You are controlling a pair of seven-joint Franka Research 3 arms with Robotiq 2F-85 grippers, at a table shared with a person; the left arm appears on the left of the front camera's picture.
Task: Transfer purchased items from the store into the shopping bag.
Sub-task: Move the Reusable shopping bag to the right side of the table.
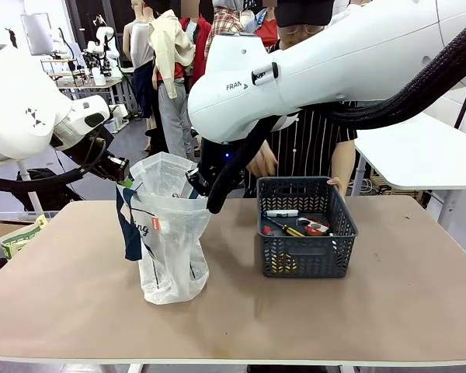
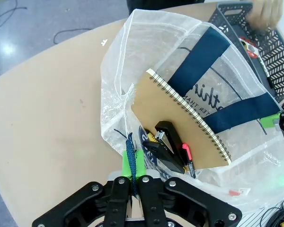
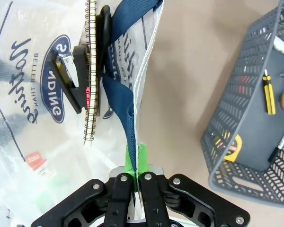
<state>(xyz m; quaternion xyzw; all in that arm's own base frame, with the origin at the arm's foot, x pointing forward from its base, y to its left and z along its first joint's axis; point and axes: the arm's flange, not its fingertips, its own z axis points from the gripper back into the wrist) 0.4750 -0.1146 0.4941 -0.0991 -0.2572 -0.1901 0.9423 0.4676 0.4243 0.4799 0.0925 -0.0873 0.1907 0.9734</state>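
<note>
The shopping bag (image 1: 171, 241), translucent white with navy handles, stands open on the table. My left gripper (image 1: 123, 177) is shut on its left handle strip and my right gripper (image 1: 208, 194) on its right one, holding the mouth apart. The left wrist view shows green pads (image 2: 132, 163) pinching the bag rim. Inside lie a brown spiral notebook (image 2: 180, 113), a black stapler (image 2: 168, 142) and a red marker (image 2: 187, 155). In the right wrist view the gripper (image 3: 135, 158) clamps the navy strip (image 3: 123, 94). The dark grey basket (image 1: 307, 256) holds a yellow-black tool (image 1: 286, 228) and a red-white item (image 1: 317, 227).
A person stands behind the basket, one hand (image 1: 262, 162) raised near my right arm, the other (image 1: 338, 185) at the basket's far corner. Bare tabletop (image 1: 388, 311) lies in front and to the right. A cardboard box (image 1: 15, 233) sits off the table's left edge.
</note>
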